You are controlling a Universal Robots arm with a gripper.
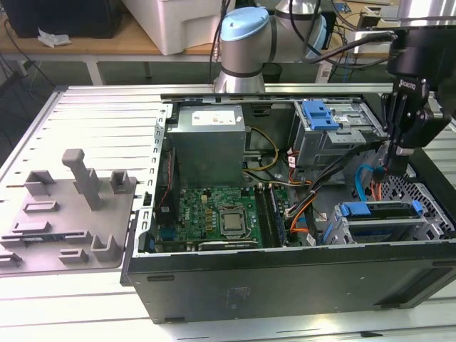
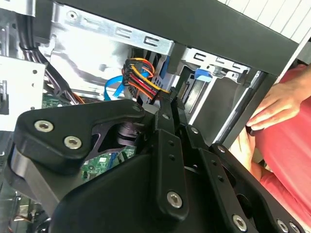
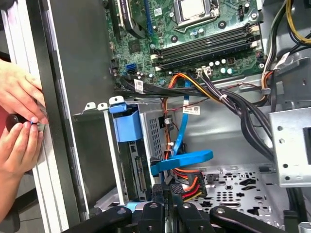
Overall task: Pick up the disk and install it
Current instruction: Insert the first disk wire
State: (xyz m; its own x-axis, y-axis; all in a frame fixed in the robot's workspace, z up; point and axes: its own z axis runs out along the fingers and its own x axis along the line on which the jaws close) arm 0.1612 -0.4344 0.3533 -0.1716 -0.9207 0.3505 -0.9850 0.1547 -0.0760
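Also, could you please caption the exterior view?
Gripper inside the open computer case, close to the disk.

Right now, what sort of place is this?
Probably a robotics lab bench for computer assembly: an open desktop computer case on a slatted metal table, a robot arm behind it, a grey fixture tray beside it.

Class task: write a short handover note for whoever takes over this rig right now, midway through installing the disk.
Gripper: shut, low inside the case, tips by the red-and-yellow power wires.
Disk: in the cage at the exterior view's lower right, not held.
Done: disk placed in cage.
Left: full seating and cabling unconfirmed.
A person's hands are beyond the case edge.
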